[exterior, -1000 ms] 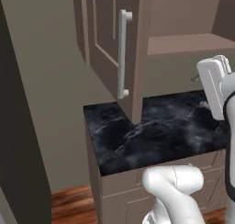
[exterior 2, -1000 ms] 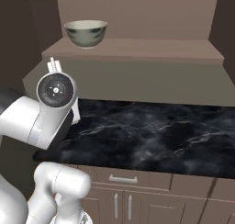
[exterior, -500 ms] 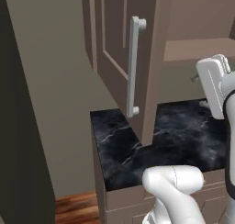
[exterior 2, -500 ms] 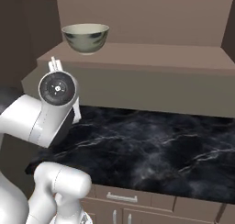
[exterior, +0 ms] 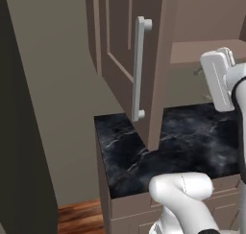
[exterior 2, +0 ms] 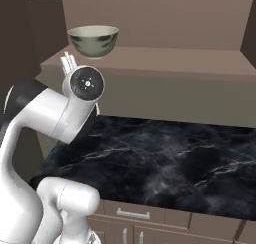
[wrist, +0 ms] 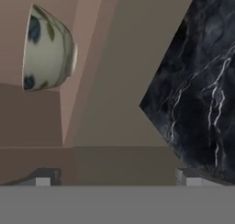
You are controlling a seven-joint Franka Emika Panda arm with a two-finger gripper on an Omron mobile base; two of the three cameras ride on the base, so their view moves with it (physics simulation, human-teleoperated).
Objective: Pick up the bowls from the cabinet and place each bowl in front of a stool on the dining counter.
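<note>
The taupe-brown panelled cabinet door (exterior: 126,65) with its long silver bar handle (exterior: 139,67) hangs open over the black white-veined marble desk (exterior 2: 165,163). The cream-olive, green-smudged ceramic bowl (exterior 2: 93,40) sits on the cabinet shelf (exterior 2: 165,60), ahead of the tool (wrist: 114,176), which is spread wide and empty.

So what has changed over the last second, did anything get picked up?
Nothing was picked up. Both base views have shifted as a whole, so the base drove: the cabinet door and its handle now sit further right and larger, and the bowl looks nearer. The bowl itself stays upright on the cabinet shelf, and the gripper stays open and empty, apart from the bowl.
</note>
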